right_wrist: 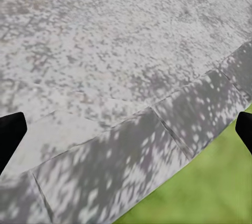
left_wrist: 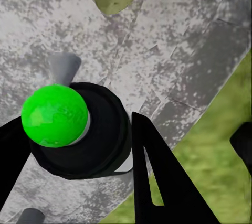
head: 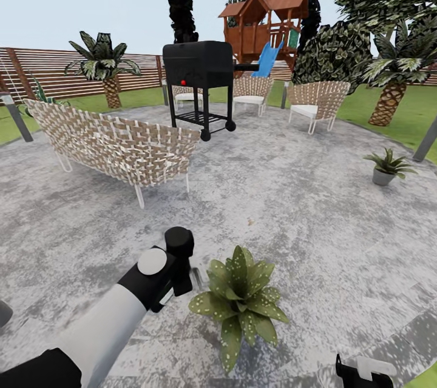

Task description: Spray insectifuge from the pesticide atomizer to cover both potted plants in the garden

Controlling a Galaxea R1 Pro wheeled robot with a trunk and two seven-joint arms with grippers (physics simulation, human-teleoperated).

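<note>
The pesticide atomizer (left_wrist: pixel 79 135) is pinched by the left gripper (left_wrist: pixel 79 150) beside a potted plant (head: pixel 241 300); the right gripper (right_wrist: pixel 126 129) is spread wide over the patio edge (right_wrist: pixel 157 129).

Round grey stone patio (head: pixel 315 206); wicker sofa (head: pixel 115 145) left, black BBQ grill (head: pixel 199 82) ctr, slat fence (head: pixel 54 73) behind, lawn (head: pixel 413 115) beyond.

Head overlooks patio (head: pixel 291 206); wrist cameras face it closely.
</note>
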